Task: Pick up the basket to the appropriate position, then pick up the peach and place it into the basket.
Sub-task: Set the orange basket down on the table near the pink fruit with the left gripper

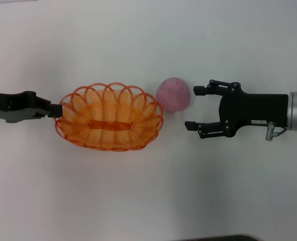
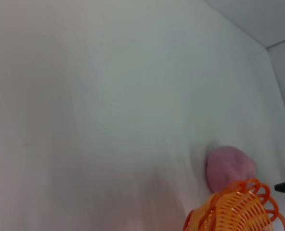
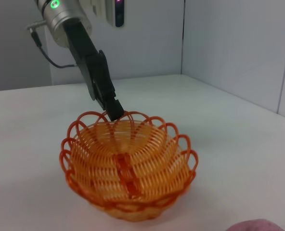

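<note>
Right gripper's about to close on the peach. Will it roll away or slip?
The peach is round and sits free on the table, so a nudge from one finger would likely roll it. Its matte skin probably grips fairly well. The right gripper is open beside it; the basket, held by the left gripper, may block rolling.

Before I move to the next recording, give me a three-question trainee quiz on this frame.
1. True or false: the peach lies inside the basket.
2. Which gripper is at the basket's rim: A) left gripper B) right gripper C) neither?
3. Fill in: the right gripper's jaws are ____, with the peach just ahead of them on the table.

Key: 1. False, it sits on the table beside the basket. 2. A. 3. open.
</note>
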`<action>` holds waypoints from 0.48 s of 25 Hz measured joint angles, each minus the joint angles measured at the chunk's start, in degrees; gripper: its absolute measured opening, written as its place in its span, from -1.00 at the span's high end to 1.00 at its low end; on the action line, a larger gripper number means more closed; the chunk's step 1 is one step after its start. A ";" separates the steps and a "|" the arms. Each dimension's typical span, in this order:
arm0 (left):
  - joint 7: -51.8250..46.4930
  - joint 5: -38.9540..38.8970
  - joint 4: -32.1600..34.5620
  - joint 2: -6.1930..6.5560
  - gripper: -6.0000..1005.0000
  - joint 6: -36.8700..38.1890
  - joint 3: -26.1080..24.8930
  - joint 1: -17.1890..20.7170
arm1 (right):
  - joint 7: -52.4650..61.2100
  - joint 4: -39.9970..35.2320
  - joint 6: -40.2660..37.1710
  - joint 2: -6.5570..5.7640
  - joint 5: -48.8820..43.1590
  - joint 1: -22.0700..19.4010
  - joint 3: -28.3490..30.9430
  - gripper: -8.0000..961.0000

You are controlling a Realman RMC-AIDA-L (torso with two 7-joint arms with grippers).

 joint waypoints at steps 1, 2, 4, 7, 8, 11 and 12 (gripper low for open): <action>0.01 -0.33 0.30 -0.19 0.92 -0.01 0.01 0.37 | 0.00 0.00 0.00 0.01 0.00 0.00 0.00 -0.93; 0.01 -0.60 0.73 -0.41 0.92 -0.08 0.06 0.71 | 0.00 0.00 0.00 0.01 0.00 0.00 -0.01 -0.93; 0.02 -0.83 1.22 -0.72 0.92 -0.39 0.13 1.21 | -0.04 0.00 0.00 0.02 0.00 0.00 -0.01 -0.93; 0.04 -0.87 1.26 -0.93 0.92 -0.95 0.33 1.34 | -0.07 0.00 0.00 0.03 -0.03 0.00 -0.01 -0.93; 0.05 -0.88 1.26 -0.97 0.92 -1.14 0.44 1.36 | -0.06 0.00 0.00 0.03 -0.05 0.00 -0.01 -0.93; 0.06 -0.86 1.26 -1.13 0.92 -1.53 0.65 1.43 | -0.02 0.00 0.00 0.02 -0.13 0.00 0.00 -0.93; 0.07 -0.82 1.27 -1.23 0.92 -1.61 0.65 1.46 | 0.01 0.00 0.00 -0.01 -0.16 -0.01 0.00 -0.93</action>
